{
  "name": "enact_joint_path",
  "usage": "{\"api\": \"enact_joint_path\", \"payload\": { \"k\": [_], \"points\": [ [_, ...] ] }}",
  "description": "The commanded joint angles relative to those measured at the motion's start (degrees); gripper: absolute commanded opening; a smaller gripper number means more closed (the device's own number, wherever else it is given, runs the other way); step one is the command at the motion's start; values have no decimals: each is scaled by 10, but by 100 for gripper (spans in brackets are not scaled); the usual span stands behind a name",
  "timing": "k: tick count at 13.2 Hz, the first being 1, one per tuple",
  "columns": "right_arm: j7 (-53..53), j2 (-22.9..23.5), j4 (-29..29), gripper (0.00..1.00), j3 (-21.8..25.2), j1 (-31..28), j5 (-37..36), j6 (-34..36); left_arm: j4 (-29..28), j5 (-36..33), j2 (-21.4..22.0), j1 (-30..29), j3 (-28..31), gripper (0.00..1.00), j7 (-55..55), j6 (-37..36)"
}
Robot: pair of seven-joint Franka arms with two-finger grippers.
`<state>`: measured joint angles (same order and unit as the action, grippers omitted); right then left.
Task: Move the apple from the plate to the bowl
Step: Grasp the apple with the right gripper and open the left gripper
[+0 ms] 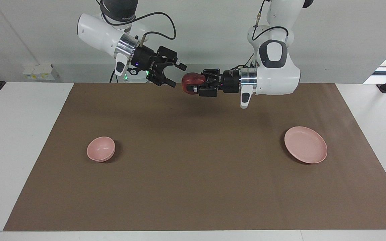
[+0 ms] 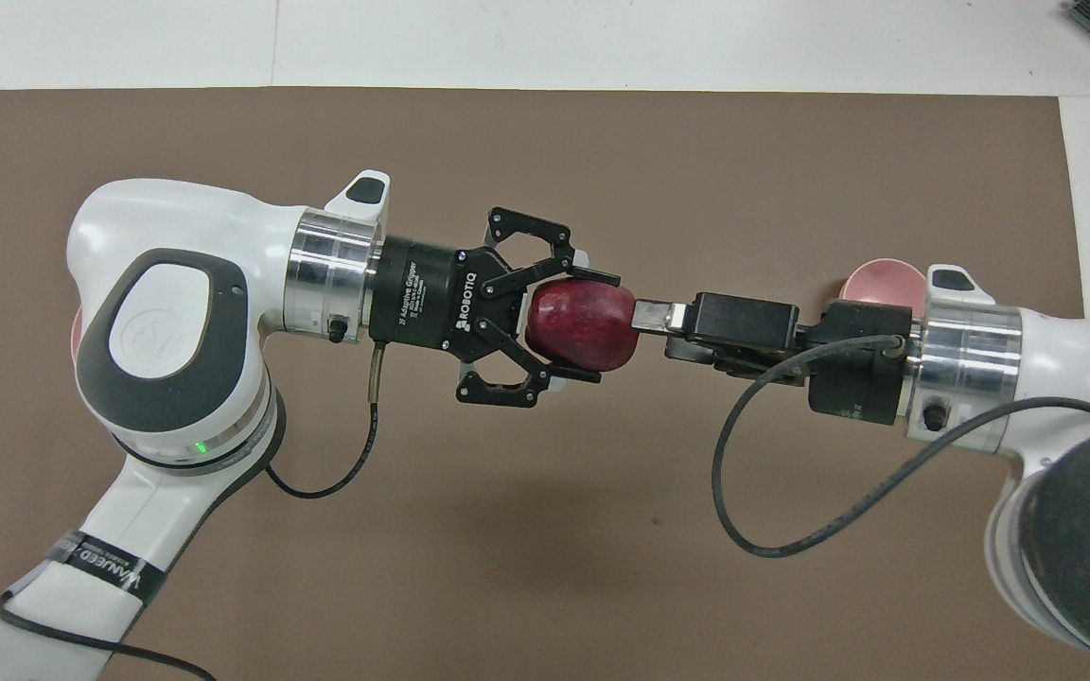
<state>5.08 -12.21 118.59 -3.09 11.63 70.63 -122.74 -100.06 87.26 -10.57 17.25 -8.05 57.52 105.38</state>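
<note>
My left gripper (image 1: 190, 84) is shut on the dark red apple (image 1: 193, 79) and holds it sideways in the air over the mat's middle. The overhead view shows its fingers (image 2: 594, 277) clasping the apple (image 2: 583, 326). My right gripper (image 1: 177, 75) is open, right beside the apple and facing it; in the overhead view (image 2: 651, 317) its tip reaches the apple's side. The pink plate (image 1: 306, 144) lies bare toward the left arm's end. The pink bowl (image 1: 101, 149) stands bare toward the right arm's end, partly hidden under the right wrist in the overhead view (image 2: 878, 282).
A brown mat (image 1: 193, 187) covers the white table (image 1: 15, 134). A black cable (image 2: 744, 473) loops below the right wrist. In the overhead view the left arm covers nearly all of the plate.
</note>
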Motion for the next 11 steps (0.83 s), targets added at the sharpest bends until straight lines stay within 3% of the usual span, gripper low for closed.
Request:
{"api": "enact_joint_path", "payload": {
  "k": [1, 11],
  "points": [
    [9, -15, 16, 100, -3, -3, 13, -6, -3, 26, 5, 3, -7, 0, -8, 2],
    [-2, -14, 16, 100, -3, -3, 9, -3, -3, 57, 5, 24, -36, 0, -22, 33]
  ]
}}
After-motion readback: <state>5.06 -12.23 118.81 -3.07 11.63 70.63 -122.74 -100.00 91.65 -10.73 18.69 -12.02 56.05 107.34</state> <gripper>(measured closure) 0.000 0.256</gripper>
